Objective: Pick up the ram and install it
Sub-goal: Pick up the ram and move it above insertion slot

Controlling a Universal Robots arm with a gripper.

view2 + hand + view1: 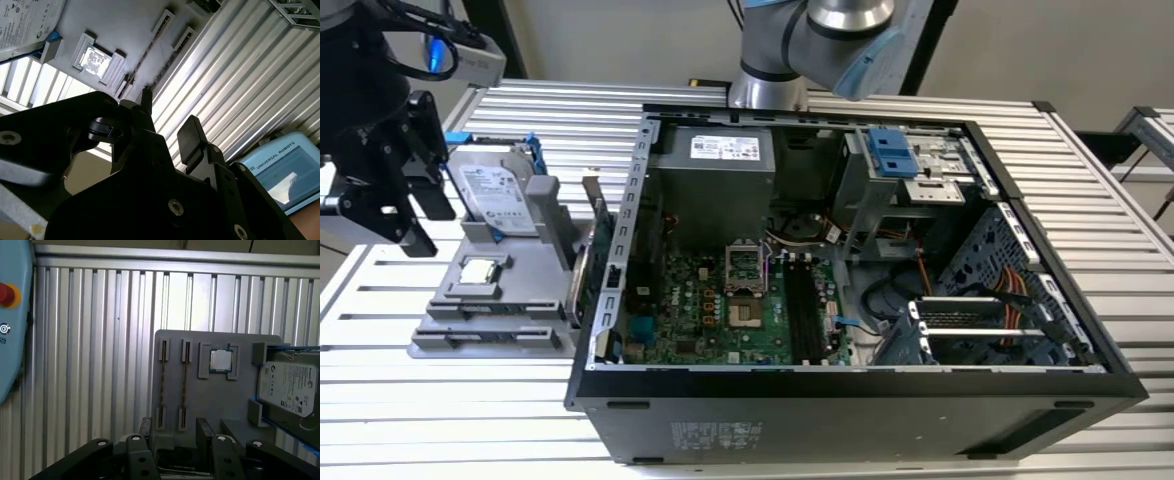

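gripper (170, 452): fingers apart, nothing between them; it hangs over the slatted table (454, 420), at the exterior view's left of the grey holder (454, 345)
ram (163, 384): not held; seen edge-on as a thin strip standing in a slot of the grey holder, at the end away from the hard drive (494, 190); a second such strip stands in the slot just beside it
grey holder: flat on the table, just beside the computer case (854, 400)
processor (220, 360): in a square recess between the ram slots and the hard drive
hard drive: silver, in a blue frame, propped tilted
computer case: open, lying on its side; motherboard (720, 310) facing up
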